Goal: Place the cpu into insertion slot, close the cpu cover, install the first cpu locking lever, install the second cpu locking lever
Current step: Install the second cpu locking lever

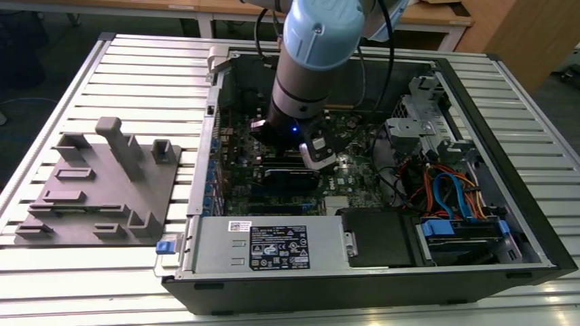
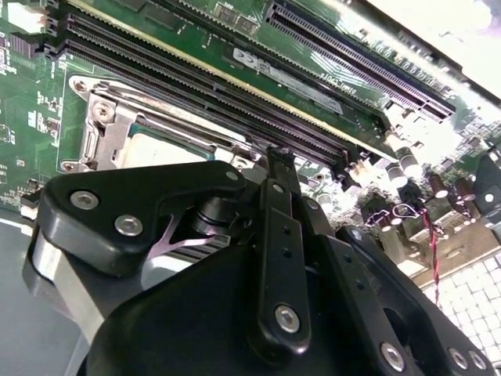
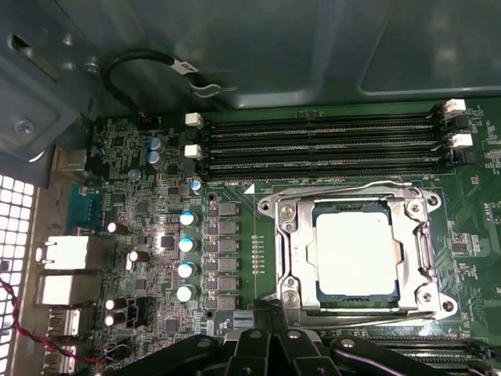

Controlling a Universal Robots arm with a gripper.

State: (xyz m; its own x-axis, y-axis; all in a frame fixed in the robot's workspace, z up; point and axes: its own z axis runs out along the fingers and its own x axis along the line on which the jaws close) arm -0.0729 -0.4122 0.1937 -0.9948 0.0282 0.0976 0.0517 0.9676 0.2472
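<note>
The cpu (image 3: 356, 254), silver-grey and square, lies flat in the insertion slot (image 3: 427, 296) on the green motherboard. The silvery cpu cover (image 3: 291, 227) is folded down around it, so the chip's top shows through the square cut-out. A thin wire locking lever (image 3: 344, 188) runs along one side of the socket and another (image 3: 376, 314) along the opposite side. My gripper (image 3: 268, 311) is shut, its black tips at the socket's edge by the second lever's end. In the second wrist view the gripper (image 2: 279, 160) stands just beside the cover (image 2: 106, 129) and cpu (image 2: 160, 149). In the exterior view the gripper (image 1: 314, 155) reaches down into the open case.
Long black memory slots (image 3: 313, 145) run beside the socket, and a row of capacitors (image 3: 186, 243) stands on another side. The case holds a power supply (image 1: 272, 248), coloured cables (image 1: 444, 190) and a drive cage (image 1: 417, 129). A grey fixture (image 1: 100, 183) sits at the exterior view's left.
</note>
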